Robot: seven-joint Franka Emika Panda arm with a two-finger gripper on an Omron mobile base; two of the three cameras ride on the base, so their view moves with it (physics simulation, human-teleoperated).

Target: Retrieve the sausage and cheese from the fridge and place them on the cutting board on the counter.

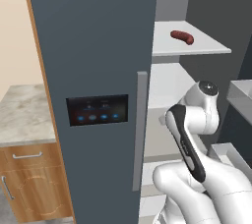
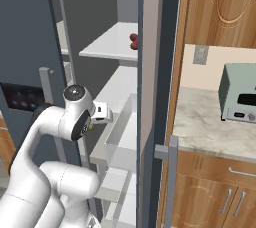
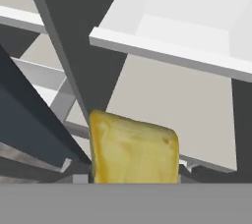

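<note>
In the hand view, the pale yellow cheese point(image 3: 133, 152) sits low, pinched in my gripper point(image 3: 135, 175), which is shut on it. My hand reaches into the open fridge point(image 1: 93, 61) at middle-shelf height, and the arm hides it in the left base view. The reddish-brown sausage point(image 1: 182, 37) lies on the upper white shelf point(image 1: 197, 46). From the right base view, the sausage point(image 2: 133, 41) peeks out behind the edge of the open door. Marbled counter point(image 2: 205, 122) runs to the right of the fridge. The cutting board is out of view.
The open door point(image 2: 150, 72) with its white bin point(image 2: 120, 137) stands close on my right, and the shut door with the blue-lit panel point(image 1: 97, 109) on my left. A toaster oven point(image 2: 239, 99) sits on the right counter. A white drawer point(image 3: 172, 56) lies ahead of the hand.
</note>
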